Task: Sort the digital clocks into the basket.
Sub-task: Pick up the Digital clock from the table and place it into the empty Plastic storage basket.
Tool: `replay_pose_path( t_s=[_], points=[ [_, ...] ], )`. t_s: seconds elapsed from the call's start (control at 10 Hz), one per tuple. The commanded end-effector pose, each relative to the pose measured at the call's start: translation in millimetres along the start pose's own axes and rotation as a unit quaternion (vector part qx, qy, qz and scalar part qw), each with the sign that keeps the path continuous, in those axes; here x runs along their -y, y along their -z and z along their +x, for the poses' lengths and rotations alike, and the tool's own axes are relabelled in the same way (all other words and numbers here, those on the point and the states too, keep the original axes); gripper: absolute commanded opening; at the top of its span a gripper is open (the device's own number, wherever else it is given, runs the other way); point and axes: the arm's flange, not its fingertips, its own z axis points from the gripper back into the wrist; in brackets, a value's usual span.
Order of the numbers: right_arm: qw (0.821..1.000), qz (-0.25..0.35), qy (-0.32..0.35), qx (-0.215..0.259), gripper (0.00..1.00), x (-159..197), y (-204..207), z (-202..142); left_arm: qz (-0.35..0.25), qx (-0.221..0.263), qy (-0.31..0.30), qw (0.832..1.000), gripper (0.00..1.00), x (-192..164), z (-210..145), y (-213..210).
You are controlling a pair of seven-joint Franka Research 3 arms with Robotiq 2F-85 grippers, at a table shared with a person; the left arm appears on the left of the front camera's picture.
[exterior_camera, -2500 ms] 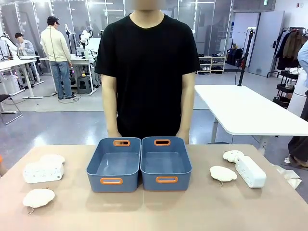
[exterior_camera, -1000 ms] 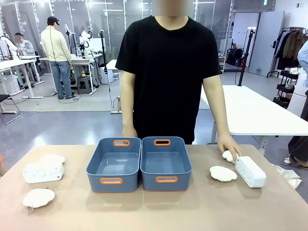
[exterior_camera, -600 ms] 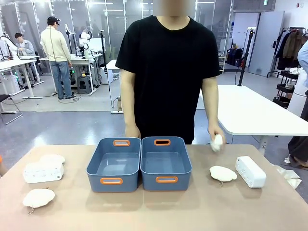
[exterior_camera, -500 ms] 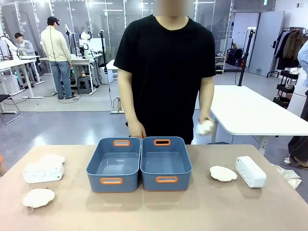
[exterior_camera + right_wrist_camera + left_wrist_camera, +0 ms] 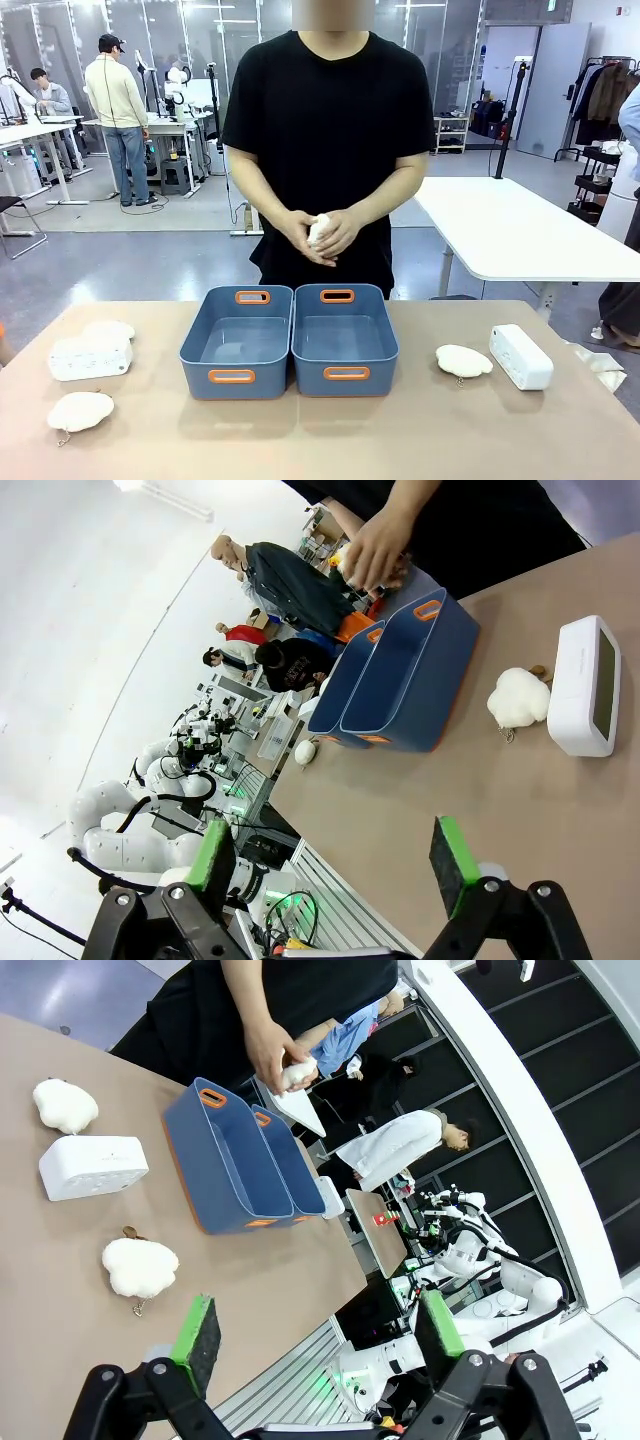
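Note:
Two white digital clocks lie on the table: one at the left (image 5: 90, 357), one at the right (image 5: 520, 356). Between them stand two identical blue baskets, left (image 5: 200, 375) and right (image 5: 380, 375), side by side and holding nothing. In the left wrist view my left gripper (image 5: 320, 1330) is open above the table, well short of the left clock (image 5: 93, 1167). My right gripper (image 5: 332, 858) is open too, with the right clock (image 5: 588, 685) lying ahead of it. The person's hands (image 5: 322, 233) hold a white plush piece above the baskets' far side.
White paw-shaped plush pieces lie near the clocks: two at the left (image 5: 108, 329) (image 5: 80, 410), one at the right (image 5: 463, 360). The person stands close behind the baskets. Bare table stretches in front of the baskets.
The person reached to the far right of the table, picked up the plush piece beside the right clock, and brought it to the chest in both hands. Clocks and baskets have not moved.

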Motion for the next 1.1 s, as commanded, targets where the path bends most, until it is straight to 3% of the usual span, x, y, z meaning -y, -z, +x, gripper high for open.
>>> replay_pose_path(
  t_s=[0.0,1.0],
  points=[
    [1.0,0.003,0.002,0.002,1.0,-1.3,-0.5,0.9,-0.006,-0.006,0.005,1.0,1.0,0.8,-1.3,-3.5],
    [1.0,0.003,0.002,0.002,1.0,-1.3,-0.5,0.9,0.0,0.0,0.0,1.0,1.0,0.0,0.0,0.0]
  ],
)
